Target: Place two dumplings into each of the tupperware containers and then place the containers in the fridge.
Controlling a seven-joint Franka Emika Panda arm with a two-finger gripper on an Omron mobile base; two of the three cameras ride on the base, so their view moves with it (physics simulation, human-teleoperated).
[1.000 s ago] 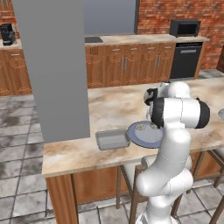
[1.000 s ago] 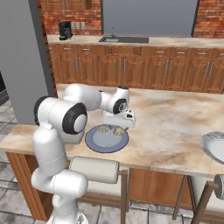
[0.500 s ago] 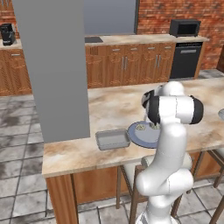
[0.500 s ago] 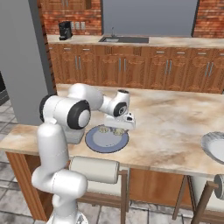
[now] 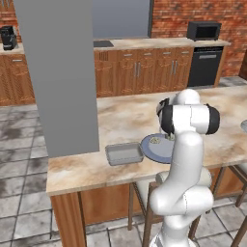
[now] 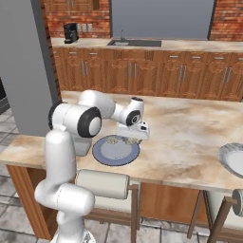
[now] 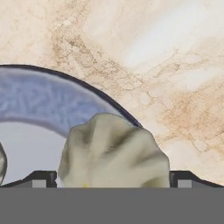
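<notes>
My gripper (image 7: 111, 181), jaws fully apart w/ nothing held, straddles a dumpling (image 7: 113, 151) at the edge of the blue-grey plate (image 7: 39, 98) on the island counter (image 7: 166, 57); risk: off-centre closing could squeeze it out or nudge it off the rim, since it sits at the plate's lip.

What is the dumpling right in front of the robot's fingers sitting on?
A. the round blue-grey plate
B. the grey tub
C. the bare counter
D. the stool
A: in the hand view the dumpling lies on the blue-grey plate, between the open gripper tips.
</notes>
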